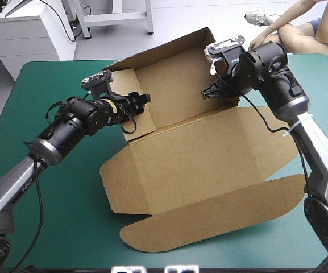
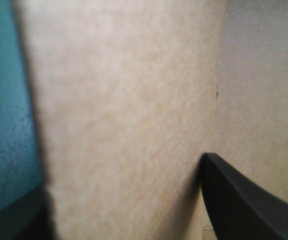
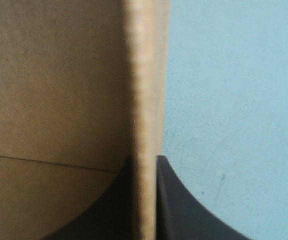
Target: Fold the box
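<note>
A: Checked the box (image 1: 198, 165)?
B: Checked. Lay mid-table on the teal-green cover (image 1: 55, 187), with back and side walls raised at the far end and the lid flat toward the near edge.
A: Checked the left gripper (image 1: 142, 100)?
B: Stood spread, straddling the left side wall, with board between the fingers (image 2: 243, 205).
A: And the right gripper (image 1: 212, 91)?
B: Pinched tight on a raised wall's edge at the far right, a finger on each face.

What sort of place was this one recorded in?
Probably a robot manipulation bench in a lab: a table with a teal-green cover, with the left gripper and the right gripper both at one partly raised brown box.
</note>
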You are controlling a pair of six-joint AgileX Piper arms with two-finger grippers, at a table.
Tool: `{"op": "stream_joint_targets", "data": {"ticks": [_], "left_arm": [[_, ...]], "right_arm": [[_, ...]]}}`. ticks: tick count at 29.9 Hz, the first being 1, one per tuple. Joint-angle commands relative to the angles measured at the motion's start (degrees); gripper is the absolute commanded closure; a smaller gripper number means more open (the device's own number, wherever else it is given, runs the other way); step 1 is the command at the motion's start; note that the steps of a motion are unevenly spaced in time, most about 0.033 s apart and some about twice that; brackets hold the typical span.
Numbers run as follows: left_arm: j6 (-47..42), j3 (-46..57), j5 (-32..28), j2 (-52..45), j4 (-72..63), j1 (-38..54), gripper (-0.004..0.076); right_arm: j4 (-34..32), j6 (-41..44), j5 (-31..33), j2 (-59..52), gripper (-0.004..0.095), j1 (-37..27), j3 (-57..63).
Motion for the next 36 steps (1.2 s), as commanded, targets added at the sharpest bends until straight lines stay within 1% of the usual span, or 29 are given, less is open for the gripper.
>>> {"op": "stream_joint_targets", "data": {"ticks": [1,6,7,8,9,11,12,13,18,23,25,26,28,31,34,36], "left_arm": [[-0.31,-1.56,-1.27,-1.84,-0.07,-0.29,0.0251],[-0.18,-1.56,-0.11,-2.34,-0.22,-0.29,0.0253],[-0.18,-1.56,0.34,-2.59,-0.22,-0.29,0.0272],[-0.18,-1.56,0.77,-2.95,-0.04,-0.29,0.0318],[-0.18,-1.56,1.33,-3.43,0.46,-0.29,0.0394],[-0.18,-1.56,1.54,-4.25,1.13,-0.29,0.06],[-0.18,-1.56,1.54,-4.7,2.17,-0.29,0.0731],[-0.18,-1.56,1.54,-5.23,3.03,-0.29,0.072],[-0.18,-1.56,1.54,-6.79,3.42,-0.29,0.0732],[0.2,-1.56,4.01,-6.77,3.61,-0.29,0.0732],[2.59,-1.72,4.87,-6.5,3.86,-0.29,0.0732],[3.09,-2.22,6.49,-6.24,4.33,-0.13,0.0732],[4.41,-4.3,12.32,-4.8,6.2,-0.04,0.0732],[10.96,-9.9,20.3,-1.61,5.54,-0.04,0.0732],[13.42,-16.29,25.55,2.06,5.51,-0.04,0.0732],[14.57,-20.06,28.35,4.72,5.51,-0.04,0.0732]], "right_arm": [[3.34,-0.42,-2.61,-3.21,0.0924,0.43,-2.23],[3.12,-0.42,-2.61,-3.21,0.0924,0.43,-2.23],[2.85,-0.42,-2.61,-3.21,0.0924,0.43,-2.23],[2.64,-0.42,-2.61,-3.21,0.0924,0.43,-2.23],[2.12,-0.42,-2.61,-3.21,0.0924,0.43,-2.23],[1.16,-0.42,-2.61,-3.21,0.0924,0.43,-2.23],[0.8,-0.42,-2.61,-3.21,0.0924,0.43,-2.23],[0.63,-0.29,-2.61,-3.21,0.0924,0.43,-2.23],[-0.98,0.89,-2.51,-3.21,0.0924,0.31,-2.23],[-1.98,1.28,-1.07,-3.21,0.0924,0.31,-2.12],[-3.02,2.55,-0.38,-3.21,0.0924,0.31,-2.12],[-3.58,3.08,-0.04,-3.21,0.0924,0.31,-2.12],[-3.9,4.4,0.36,-3.21,0.0924,0.31,-1.9],[-3.75,5.87,0.36,-3.12,0.0924,0.31,-0.59],[-3.13,6.75,0.36,-2.48,0.0924,0.06,2.35],[-1.13,6.88,0.36,-2.0,0.0925,-0.46,4.77]]}}
